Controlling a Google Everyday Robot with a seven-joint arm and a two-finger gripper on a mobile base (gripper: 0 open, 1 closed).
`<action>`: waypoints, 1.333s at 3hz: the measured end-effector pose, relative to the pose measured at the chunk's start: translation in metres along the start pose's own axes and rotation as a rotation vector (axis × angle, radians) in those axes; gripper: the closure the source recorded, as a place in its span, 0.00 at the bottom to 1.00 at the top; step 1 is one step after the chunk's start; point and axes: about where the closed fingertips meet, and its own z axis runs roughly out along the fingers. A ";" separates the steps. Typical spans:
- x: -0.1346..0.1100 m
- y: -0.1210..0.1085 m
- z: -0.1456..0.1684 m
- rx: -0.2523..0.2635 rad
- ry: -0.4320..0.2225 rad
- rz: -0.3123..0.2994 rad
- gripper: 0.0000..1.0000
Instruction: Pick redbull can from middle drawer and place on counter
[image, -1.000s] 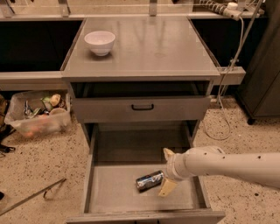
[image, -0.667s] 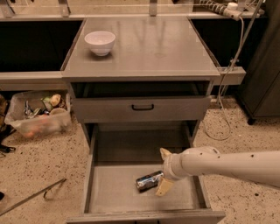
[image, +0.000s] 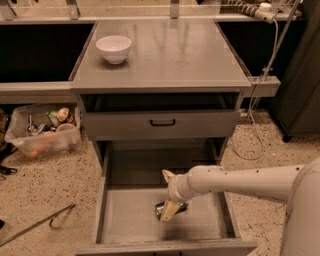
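Observation:
The redbull can (image: 179, 205) lies on its side on the floor of the open middle drawer (image: 125, 217), near the middle. My gripper (image: 169, 193) reaches in from the right on a white arm. It is open, and its fingers are spread one above the other. The lower finger (image: 169, 211) crosses in front of the can and hides its middle. The upper finger (image: 167, 175) points towards the drawer's back. The counter (image: 170, 60) is the grey top of the cabinet above.
A white bowl (image: 114, 48) stands on the counter's back left. A drawer front with a black handle (image: 162, 122) is above the open drawer. A clear bin of clutter (image: 42, 131) and a metal rod (image: 35, 225) are on the floor at left. A cable (image: 260, 90) hangs at right.
My gripper has moved left across the drawer, from beside the can's right end to over the can. The can has stayed in place.

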 end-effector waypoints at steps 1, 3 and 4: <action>0.008 0.000 0.032 -0.053 -0.034 0.013 0.00; 0.040 0.001 0.070 -0.132 -0.029 0.084 0.00; 0.054 0.007 0.078 -0.159 -0.046 0.113 0.00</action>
